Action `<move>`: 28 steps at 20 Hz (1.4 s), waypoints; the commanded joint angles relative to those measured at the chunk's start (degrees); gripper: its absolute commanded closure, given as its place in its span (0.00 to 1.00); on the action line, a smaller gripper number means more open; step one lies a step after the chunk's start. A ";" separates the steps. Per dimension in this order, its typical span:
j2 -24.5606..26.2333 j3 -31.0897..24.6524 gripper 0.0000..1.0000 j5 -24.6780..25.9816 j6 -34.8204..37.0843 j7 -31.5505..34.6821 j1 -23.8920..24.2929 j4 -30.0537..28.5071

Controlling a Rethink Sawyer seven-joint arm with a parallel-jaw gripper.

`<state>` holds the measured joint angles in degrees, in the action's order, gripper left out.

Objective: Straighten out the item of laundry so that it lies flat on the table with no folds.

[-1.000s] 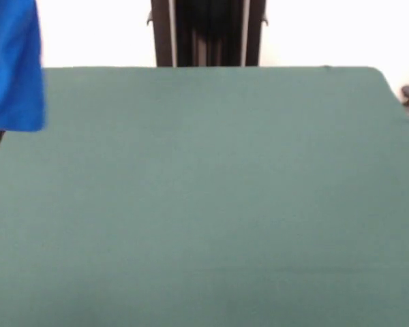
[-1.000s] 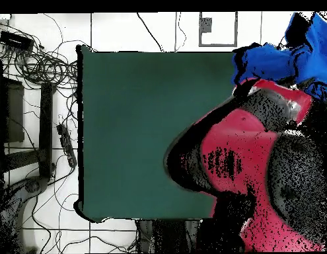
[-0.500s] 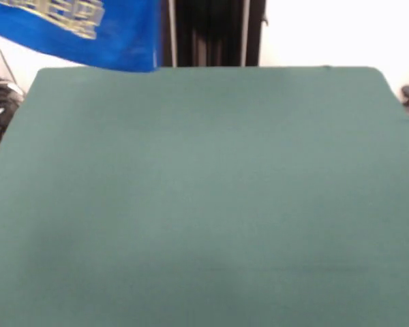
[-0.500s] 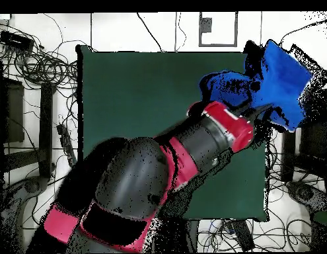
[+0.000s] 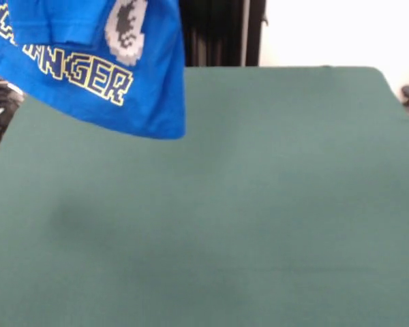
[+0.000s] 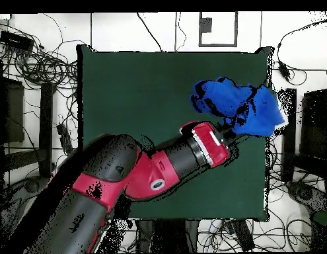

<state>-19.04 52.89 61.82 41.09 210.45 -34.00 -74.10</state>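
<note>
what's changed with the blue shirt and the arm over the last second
The arm has swung in over the table, carrying the item of laundry from beyond the table's edge to above it. The garment still hangs bunched in the air, not laid down. The table itself is unchanged.

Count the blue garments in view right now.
1. The item of laundry hangs bunched above the table, near the front view's top left; overhead it sits just beyond the arm's end. None else shows.
</note>
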 commanded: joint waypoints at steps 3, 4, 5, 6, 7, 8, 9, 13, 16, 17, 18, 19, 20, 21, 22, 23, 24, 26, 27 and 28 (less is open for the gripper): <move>17.10 -2.26 1.00 -6.02 13.98 31.98 -2.35 -4.30; 18.14 -2.40 1.00 -6.88 14.75 33.50 -2.25 -3.81; 18.94 -2.38 1.00 -7.45 15.32 34.30 -2.30 -3.52; 19.88 -2.47 1.00 -8.66 16.15 35.67 -2.23 -3.03; 20.44 -2.52 1.00 -9.83 16.65 36.17 -2.25 -2.84; 21.00 -2.57 1.00 -11.01 17.15 36.68 -2.26 -2.64; 21.80 -2.46 1.00 -12.52 18.49 37.32 -2.35 -2.27; 25.42 -1.64 1.00 -18.00 23.13 40.02 -2.73 -0.43; 28.48 -0.58 1.00 -21.08 25.17 42.29 -2.88 1.48; 29.46 -0.35 1.00 -22.33 25.74 43.06 -2.89 2.12; 30.28 -0.31 1.00 -23.41 25.84 43.63 -2.83 2.85; 31.36 -0.13 1.00 -24.68 26.55 44.42 -2.80 3.72; 32.54 0.12 1.00 -26.04 28.00 45.06 -2.74 4.86; 33.37 0.43 1.00 -27.14 28.81 45.37 -2.75 5.54; 34.19 0.37 1.00 -28.66 29.32 46.08 -2.49 6.72; 34.63 0.39 1.00 -29.69 29.78 46.08 -2.49 7.30; 34.82 0.56 1.00 -31.02 29.78 45.64 -2.61 7.67; 34.33 0.51 1.00 -33.28 30.69 43.97 -2.92 7.92; 34.38 0.82 1.00 -34.52 32.27 42.79 -3.18 8.08; 34.51 1.25 1.00 -35.64 33.99 41.81 -3.51 8.34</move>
<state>12.37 56.45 34.76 65.86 235.47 -35.12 -73.38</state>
